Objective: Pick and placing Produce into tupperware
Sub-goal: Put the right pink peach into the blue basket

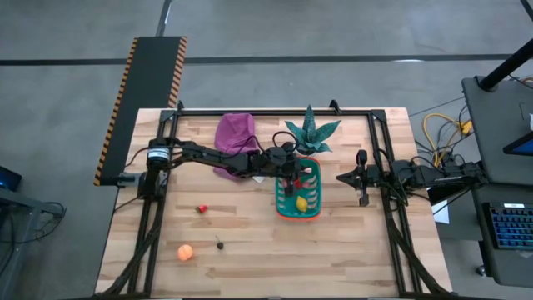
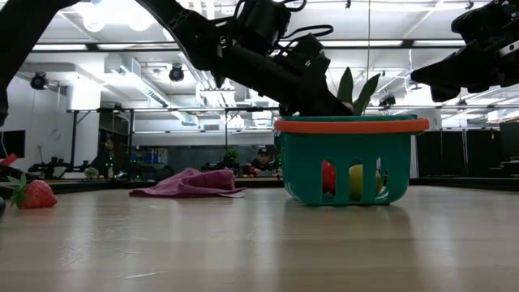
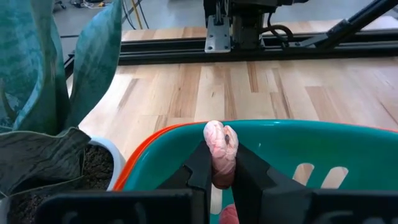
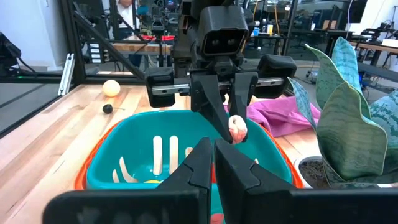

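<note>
The teal slotted basket with an orange rim stands near the table's middle, with a yellow lemon and a red fruit inside. My left gripper hangs over the basket's far end, shut on a small pink piece. A strawberry, an orange ball and a dark piece lie on the table to the basket's left. My right gripper waits shut to the right of the basket, above the table. My left gripper pinches the pink piece by its lower part between the two fingertips. The fingers come slanting down from the table's left. The piece is lifted clear over the basket's inside, its upper end sticking out past the fingertips.
A green spiky plant in a white pot stands right behind the basket, close to my left gripper. A purple cloth lies at the far edge under the left arm. Black rails frame the table. There is bare wood near the near edge.
</note>
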Robot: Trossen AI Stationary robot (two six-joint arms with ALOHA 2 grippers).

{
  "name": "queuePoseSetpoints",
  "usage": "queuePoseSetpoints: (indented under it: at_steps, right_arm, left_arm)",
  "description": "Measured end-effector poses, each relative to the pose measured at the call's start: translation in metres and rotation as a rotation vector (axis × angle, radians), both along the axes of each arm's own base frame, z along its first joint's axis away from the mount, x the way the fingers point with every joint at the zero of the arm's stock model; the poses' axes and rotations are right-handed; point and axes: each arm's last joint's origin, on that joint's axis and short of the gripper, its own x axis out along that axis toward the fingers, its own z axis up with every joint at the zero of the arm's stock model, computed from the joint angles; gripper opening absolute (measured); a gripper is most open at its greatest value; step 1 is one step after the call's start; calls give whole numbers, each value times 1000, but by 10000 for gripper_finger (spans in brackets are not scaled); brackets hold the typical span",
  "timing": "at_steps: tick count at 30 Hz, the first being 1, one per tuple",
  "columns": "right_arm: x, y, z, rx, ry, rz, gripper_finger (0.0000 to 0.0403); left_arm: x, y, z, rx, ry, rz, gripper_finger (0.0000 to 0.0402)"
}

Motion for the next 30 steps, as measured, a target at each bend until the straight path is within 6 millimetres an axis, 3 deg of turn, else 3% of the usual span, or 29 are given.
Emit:
queuePoseSetpoints:
  at_steps: [23, 30]
  right_arm:
    - [0, 0, 0, 0, 0, 0, 9]
    - [0, 0, 0, 0, 0, 0, 9]
  left_arm:
    - [0, 6, 2, -42, -21, 29, 22]
    - [0, 6, 2, -42, -20, 28, 71]
